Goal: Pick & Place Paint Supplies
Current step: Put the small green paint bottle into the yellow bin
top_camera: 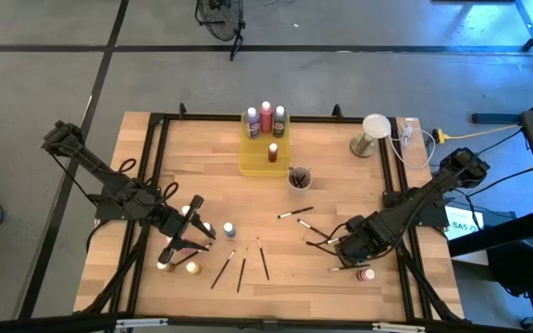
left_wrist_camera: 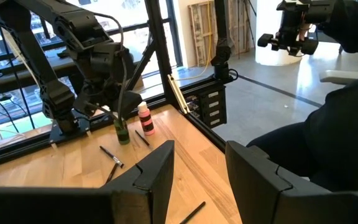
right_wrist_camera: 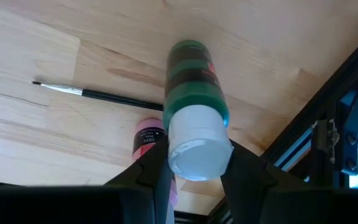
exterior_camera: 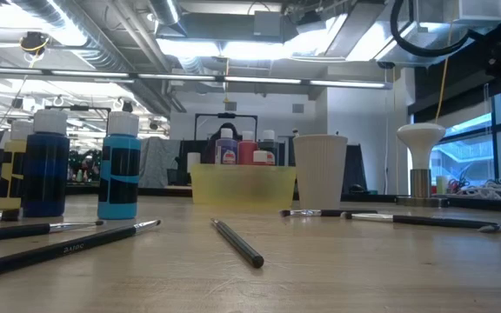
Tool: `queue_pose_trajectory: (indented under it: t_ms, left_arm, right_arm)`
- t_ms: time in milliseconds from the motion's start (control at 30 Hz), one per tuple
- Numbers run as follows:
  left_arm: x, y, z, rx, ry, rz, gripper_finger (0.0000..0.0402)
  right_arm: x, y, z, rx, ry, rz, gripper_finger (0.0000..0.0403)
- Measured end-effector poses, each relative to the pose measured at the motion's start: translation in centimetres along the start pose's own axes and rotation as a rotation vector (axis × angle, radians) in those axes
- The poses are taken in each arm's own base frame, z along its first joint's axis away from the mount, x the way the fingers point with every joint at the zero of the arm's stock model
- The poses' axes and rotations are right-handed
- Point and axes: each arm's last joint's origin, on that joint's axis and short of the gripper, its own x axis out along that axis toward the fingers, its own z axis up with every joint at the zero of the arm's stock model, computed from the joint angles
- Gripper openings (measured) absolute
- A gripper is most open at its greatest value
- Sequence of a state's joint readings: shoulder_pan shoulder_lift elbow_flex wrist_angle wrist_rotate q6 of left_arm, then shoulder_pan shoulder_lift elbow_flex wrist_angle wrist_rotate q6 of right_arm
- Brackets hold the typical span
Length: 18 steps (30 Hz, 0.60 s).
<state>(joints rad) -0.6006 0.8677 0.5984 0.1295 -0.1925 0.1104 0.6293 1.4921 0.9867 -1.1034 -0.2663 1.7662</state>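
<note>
Green bottle (right_wrist_camera: 194, 106) clamped in right gripper (right_wrist_camera: 194, 165); left gripper (left_wrist_camera: 197, 168) apart, prob. empty.

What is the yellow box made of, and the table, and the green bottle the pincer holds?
The yellow tray looks like see-through plastic: bottles show dimly through its wall. The table looks like pale wood, with grain and joined planks. The green bottle in the right pincer seems smooth plastic with a white cap, slightly glossy.
</note>
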Motion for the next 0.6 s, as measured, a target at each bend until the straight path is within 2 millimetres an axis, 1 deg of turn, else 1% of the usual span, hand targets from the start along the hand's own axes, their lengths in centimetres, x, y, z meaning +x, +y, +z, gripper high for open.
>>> queue_pose_trajectory:
  t_ms: [200, 300, 467, 600]
  left_arm:
    - [0.0, 0.0, 0.0, 0.0, 0.003, 0.0, 0.0141]
    - [0.0, 0.0, 0.0, 0.0, 0.003, 0.0, 0.0141]
    - [0.0, 0.0, -0.1, 0.001, 0.009, -0.001, 0.0141]
    - [0.0, 0.0, -0.1, 0.0, 0.008, -0.001, 0.0141]
  right_arm:
    - [-0.2, 0.1, 0.9, -0.004, 0.006, -0.001, 0.0119]
    - [-0.4, 0.2, 1.1, 0.004, 0.056, 0.0, 0.0119]
    - [-0.4, 0.2, 1.2, 0.009, 0.086, 0.002, 0.0119]
    - [-0.4, 0.6, 1.2, -0.011, 0.09, 0.035, 0.0119]
